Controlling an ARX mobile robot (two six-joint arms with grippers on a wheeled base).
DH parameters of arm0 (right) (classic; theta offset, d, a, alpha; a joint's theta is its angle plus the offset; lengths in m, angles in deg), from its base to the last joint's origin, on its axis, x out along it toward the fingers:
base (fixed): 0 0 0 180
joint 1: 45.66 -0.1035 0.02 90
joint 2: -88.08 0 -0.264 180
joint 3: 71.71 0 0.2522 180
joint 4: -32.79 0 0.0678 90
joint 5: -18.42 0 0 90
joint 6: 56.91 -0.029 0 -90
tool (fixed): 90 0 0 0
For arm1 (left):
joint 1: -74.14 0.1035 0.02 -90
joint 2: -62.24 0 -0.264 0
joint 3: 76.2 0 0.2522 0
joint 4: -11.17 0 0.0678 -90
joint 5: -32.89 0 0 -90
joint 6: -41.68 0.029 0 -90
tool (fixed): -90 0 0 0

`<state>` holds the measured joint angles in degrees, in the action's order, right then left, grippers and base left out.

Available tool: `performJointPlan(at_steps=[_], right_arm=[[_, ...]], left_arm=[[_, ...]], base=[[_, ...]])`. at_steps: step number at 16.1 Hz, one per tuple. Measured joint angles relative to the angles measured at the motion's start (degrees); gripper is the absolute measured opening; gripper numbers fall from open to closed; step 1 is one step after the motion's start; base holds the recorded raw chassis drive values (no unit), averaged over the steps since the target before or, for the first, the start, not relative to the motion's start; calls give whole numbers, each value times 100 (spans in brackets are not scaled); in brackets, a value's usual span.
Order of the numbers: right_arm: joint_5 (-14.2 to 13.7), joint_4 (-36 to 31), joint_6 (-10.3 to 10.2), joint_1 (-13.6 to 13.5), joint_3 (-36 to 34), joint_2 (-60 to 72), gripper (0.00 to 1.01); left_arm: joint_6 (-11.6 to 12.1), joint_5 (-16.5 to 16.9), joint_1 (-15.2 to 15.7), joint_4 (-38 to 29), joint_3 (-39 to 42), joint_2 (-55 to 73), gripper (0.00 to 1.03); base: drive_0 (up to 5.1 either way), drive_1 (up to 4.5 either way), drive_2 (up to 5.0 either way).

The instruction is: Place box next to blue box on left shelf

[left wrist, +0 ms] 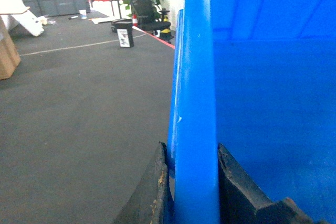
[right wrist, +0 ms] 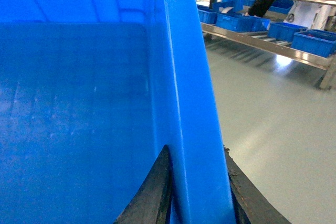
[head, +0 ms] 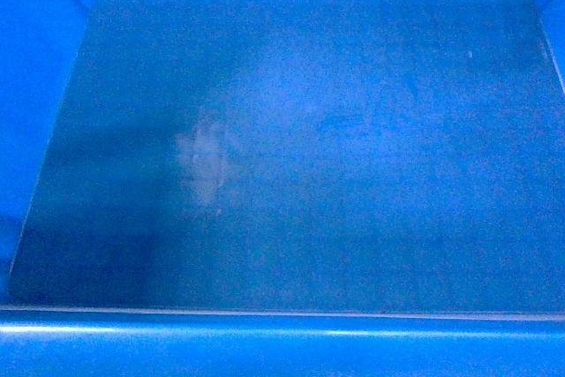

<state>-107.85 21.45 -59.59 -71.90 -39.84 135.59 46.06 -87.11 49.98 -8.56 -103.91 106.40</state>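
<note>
handling: we judge the box (head: 291, 147) stiff, bulky, light since empty, slick plastic; best held by opposite rims | grip: our left gripper (left wrist: 193, 182) and right gripper (right wrist: 197, 187) each clamp a side wall | look: bright blue, smooth scuffed floor | place: carried between both arms under the head camera.

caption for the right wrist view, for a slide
Right hand clamped on the wall of the blue box, metal shelf of small blue bins beyond.
</note>
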Motion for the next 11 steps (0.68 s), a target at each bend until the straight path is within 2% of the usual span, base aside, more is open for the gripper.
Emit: performJointPlan(at_steps=[11], right_arm=[[-2, 4, 0, 0, 0, 0, 16]], left_arm=[[11, -2, 0, 0, 0, 0, 17]], base=[[-155, -155, -155]])
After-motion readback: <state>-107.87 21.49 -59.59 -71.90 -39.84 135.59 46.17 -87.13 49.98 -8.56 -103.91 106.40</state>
